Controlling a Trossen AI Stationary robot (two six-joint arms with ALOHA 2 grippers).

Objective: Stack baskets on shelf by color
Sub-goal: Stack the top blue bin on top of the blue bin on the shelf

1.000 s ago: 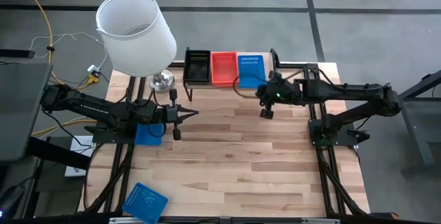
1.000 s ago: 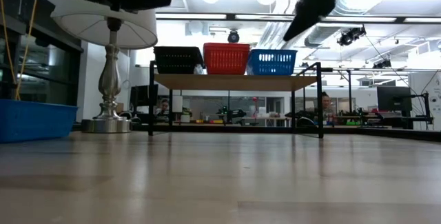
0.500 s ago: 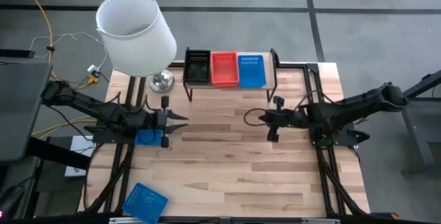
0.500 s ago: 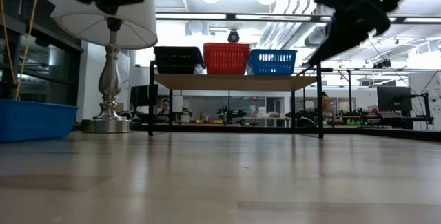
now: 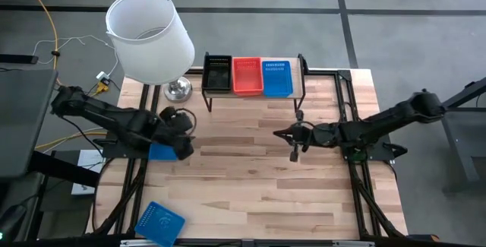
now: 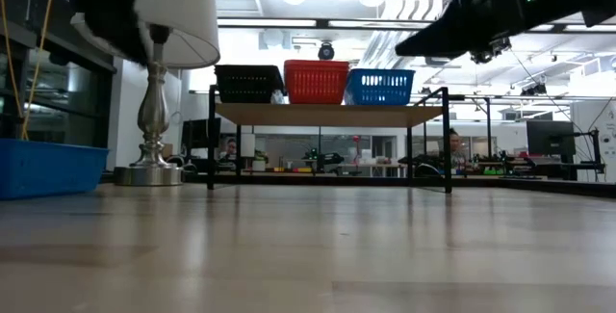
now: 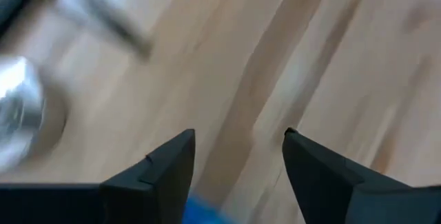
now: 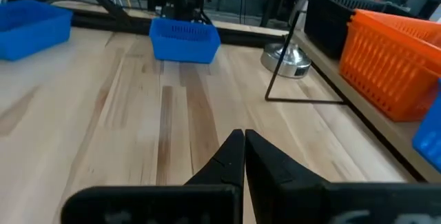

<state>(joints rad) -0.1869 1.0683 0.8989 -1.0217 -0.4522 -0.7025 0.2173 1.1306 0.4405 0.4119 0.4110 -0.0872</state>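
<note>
On the shelf [image 6: 327, 115] at the table's far edge, a black basket [image 5: 217, 73], a red basket [image 5: 246, 75] and a blue basket [image 5: 276, 77] sit side by side on their bottoms. Two more blue baskets lie on the table. One [image 5: 161, 152] is at the left, the other [image 5: 159, 222] at the near left corner. My left gripper [image 7: 238, 148] is open and tipped down toward the tabletop beside the left blue basket, touching nothing. My right gripper [image 8: 244, 145] hangs shut and empty over the table's middle right [image 5: 279, 134].
A lamp with a white shade [image 5: 149, 37] and a silver base [image 5: 178, 89] stands at the far left, close to the shelf's left legs. Bare wooden tabletop [image 5: 250, 178] spreads between the arms and toward the near edge. People sit in the room beyond the table.
My right gripper has drawn back from the blue basket on the shelf toward the near edge and stayed shut. My left gripper has pulled back toward the left edge and tipped down over the table by the left blue basket. No basket has moved.
</note>
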